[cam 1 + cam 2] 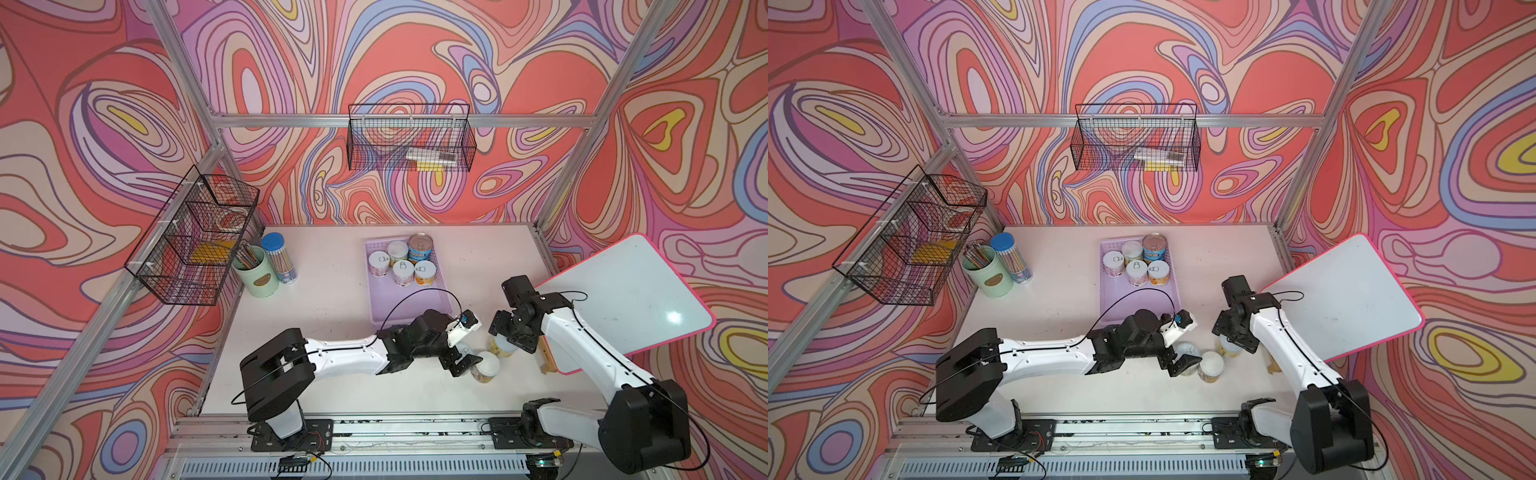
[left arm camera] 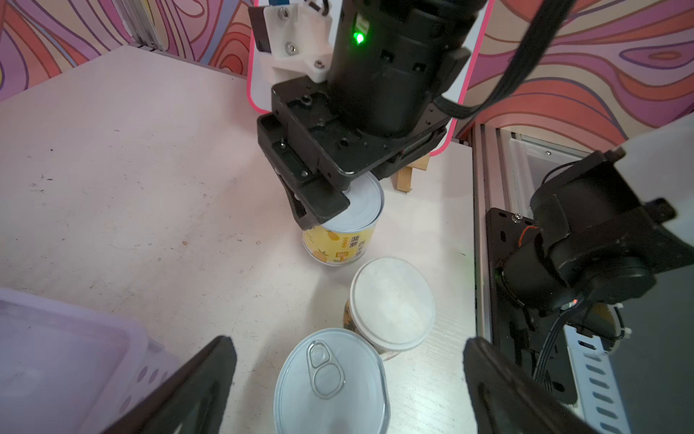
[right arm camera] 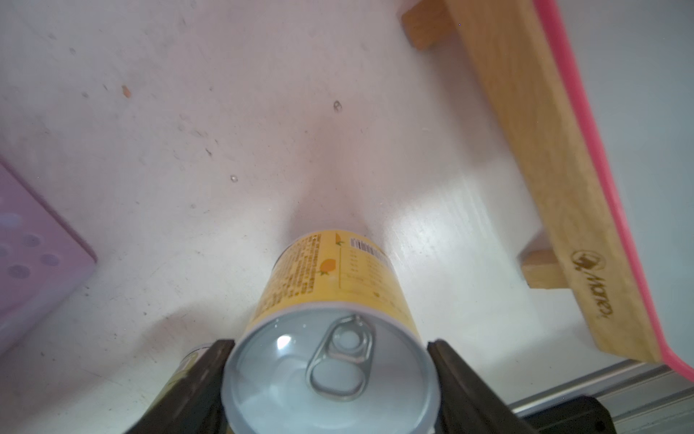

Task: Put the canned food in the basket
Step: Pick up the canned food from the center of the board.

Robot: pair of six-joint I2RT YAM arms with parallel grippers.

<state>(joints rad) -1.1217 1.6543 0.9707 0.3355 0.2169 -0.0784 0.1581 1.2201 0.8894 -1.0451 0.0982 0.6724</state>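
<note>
While your right pincer (image 3: 328, 347) gripped the yellow can (image 3: 330, 285) upright on the tabletop (image 1: 324, 299), likely for a level lift | your left pincer (image 2: 349, 342) hung wide over the pull-tab can (image 2: 330, 387), probably lining up a grasp | basket (image 1: 399, 303) lay just beyond both pincers, five cans (image 1: 402, 266) inside.

You'll find Chinese characters and a barcode on the yellow can (image 2: 340, 244), too blurred to read. The wooden stand (image 3: 544, 169) bears a burnt-in logo and a word starting with M, otherwise unclear.

In both top views the left arm (image 1: 1059, 353) hides most of one can (image 1: 1183, 349).
</note>
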